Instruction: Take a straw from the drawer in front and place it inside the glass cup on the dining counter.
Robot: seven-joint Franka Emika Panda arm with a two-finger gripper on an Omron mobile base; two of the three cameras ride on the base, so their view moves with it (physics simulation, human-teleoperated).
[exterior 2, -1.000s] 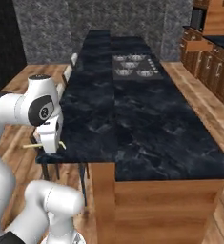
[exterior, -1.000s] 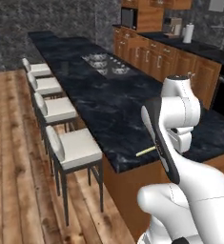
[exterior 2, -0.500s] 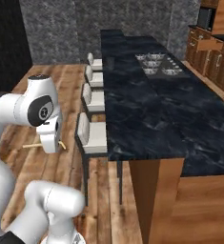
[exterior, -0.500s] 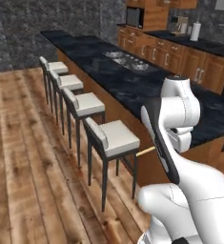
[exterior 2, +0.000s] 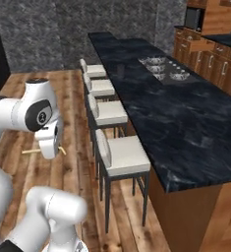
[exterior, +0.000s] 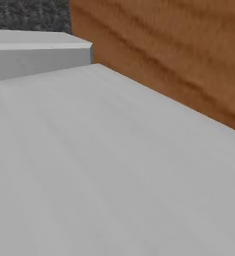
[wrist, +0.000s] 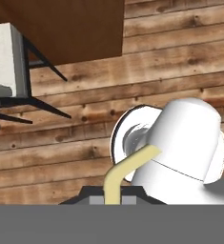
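My gripper point(exterior 2: 52, 150) hangs at the left over the wooden floor, shut on the straw point(exterior 2: 30, 151), which sticks out sideways as a thin pale stick. Seen from the hand, the straw point(wrist: 117, 177) rises between the dark fingertips point(wrist: 87, 194) and bends up to the right. The dining counter point(exterior 2: 186, 123), black with marble veins on a brown base, stretches away on the right. I cannot make out the glass cup on it. An open wooden drawer point(exterior 2: 201, 45) juts from the far cabinets at the back right.
Several white-cushioned stools point(exterior 2: 122, 155) line the counter's near side, between my arm and the counter. The left base view is pressed close to a white cushion point(exterior: 104, 170) and a brown wood panel point(exterior: 174, 55). Open wooden floor point(exterior 2: 23, 88) lies at the left.
The base has driven, so the whole scene has shifted: the counter now lies to the right and the stools are much closer. The straw stays in the shut gripper.
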